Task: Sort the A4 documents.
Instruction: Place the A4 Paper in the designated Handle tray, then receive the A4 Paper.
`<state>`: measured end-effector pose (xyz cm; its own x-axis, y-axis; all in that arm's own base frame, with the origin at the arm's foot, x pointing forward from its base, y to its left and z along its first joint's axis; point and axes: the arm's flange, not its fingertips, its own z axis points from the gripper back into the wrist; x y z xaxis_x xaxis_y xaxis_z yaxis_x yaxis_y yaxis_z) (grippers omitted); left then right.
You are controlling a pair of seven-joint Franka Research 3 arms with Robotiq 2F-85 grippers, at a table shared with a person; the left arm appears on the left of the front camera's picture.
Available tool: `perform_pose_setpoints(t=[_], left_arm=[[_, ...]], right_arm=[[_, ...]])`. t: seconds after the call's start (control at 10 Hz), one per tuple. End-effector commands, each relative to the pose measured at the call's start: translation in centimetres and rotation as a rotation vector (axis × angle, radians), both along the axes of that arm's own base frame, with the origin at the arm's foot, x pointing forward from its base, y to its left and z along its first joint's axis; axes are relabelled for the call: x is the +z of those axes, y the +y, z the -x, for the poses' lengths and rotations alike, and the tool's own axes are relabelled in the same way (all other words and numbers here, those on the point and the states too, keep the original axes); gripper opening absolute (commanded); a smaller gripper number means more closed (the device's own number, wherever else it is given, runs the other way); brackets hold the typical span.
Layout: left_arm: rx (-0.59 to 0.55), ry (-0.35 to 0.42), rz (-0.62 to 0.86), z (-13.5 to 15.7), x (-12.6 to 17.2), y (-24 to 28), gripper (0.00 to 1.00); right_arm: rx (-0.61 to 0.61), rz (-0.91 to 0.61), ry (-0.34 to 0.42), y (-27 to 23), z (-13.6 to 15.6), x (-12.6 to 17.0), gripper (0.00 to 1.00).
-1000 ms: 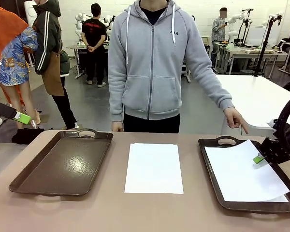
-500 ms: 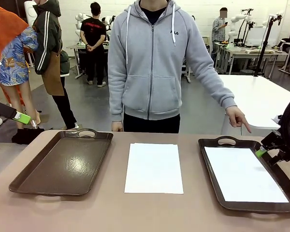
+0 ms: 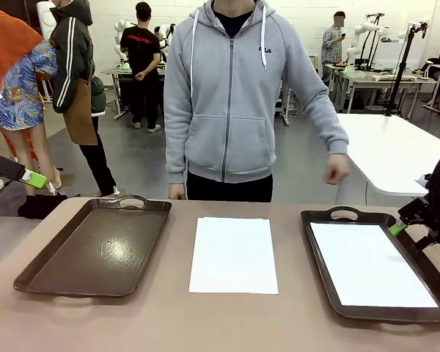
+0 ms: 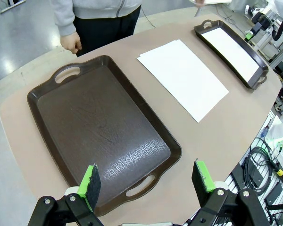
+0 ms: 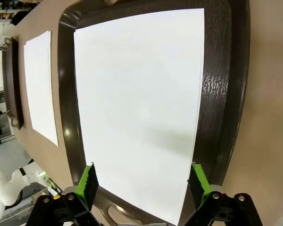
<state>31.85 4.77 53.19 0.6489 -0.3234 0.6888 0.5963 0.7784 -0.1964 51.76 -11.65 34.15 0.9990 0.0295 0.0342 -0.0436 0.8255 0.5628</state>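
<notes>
**A:** Where are the A4 documents?

**B:** At least two sheets lie stacked flat inside the right tray (image 3: 314, 246), squared to its walls. At least two more lie on the bare tabletop (image 3: 169, 319), between the two trays and touching neither.

**A:** And the left tray?

**B:** The left tray (image 3: 95, 249) has nothing in it.

**A:** Is the robot carrying anything?

**B:** No. The right hand (image 5: 143, 183) hangs by the right tray's outer rim and looks down over the sheets there. Its fingers are spread wide with nothing between them. The left hand (image 4: 146, 179) is raised off the left tray's outer side, well apart from any paper, and is likewise spread and empty.

**A:** What about the person?

**B:** The person's raised hand (image 3: 337, 170) hangs curled in the air beyond the right tray, touching nothing.

**A:** So how far along is the task?

**B:** About halfway, I'd say, with at least two sheets in the right tray and at least two left on the tabletop. Both top sheets look blank, so I can't tell which tray the middle ones belong in. The empty left tray seems likely.
</notes>
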Motion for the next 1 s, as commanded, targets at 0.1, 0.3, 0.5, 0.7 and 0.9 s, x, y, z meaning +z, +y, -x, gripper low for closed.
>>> perform_pose_setpoints(t=[0.1, 0.3, 0.5, 0.7, 0.9], left_arm=[[-0.012, -0.009, 0.008, -0.13, -0.15, 0.11, 1.0], [-0.012, -0.009, 0.008, -0.13, -0.15, 0.11, 1.0], [-0.012, -0.009, 0.008, -0.13, -0.15, 0.11, 1.0], [-0.012, -0.009, 0.008, -0.13, -0.15, 0.11, 1.0], [-0.012, -0.009, 0.008, -0.13, -0.15, 0.11, 1.0]], right_arm=[[-0.002, 0.001, -0.001, -0.1, -0.23, -0.04, 1.0], [-0.002, 0.001, -0.001, -0.1, -0.23, -0.04, 1.0], [-0.002, 0.001, -0.001, -0.1, -0.23, -0.04, 1.0], [-0.002, 0.001, -0.001, -0.1, -0.23, -0.04, 1.0], [-0.002, 0.001, -0.001, -0.1, -0.23, -0.04, 1.0]])
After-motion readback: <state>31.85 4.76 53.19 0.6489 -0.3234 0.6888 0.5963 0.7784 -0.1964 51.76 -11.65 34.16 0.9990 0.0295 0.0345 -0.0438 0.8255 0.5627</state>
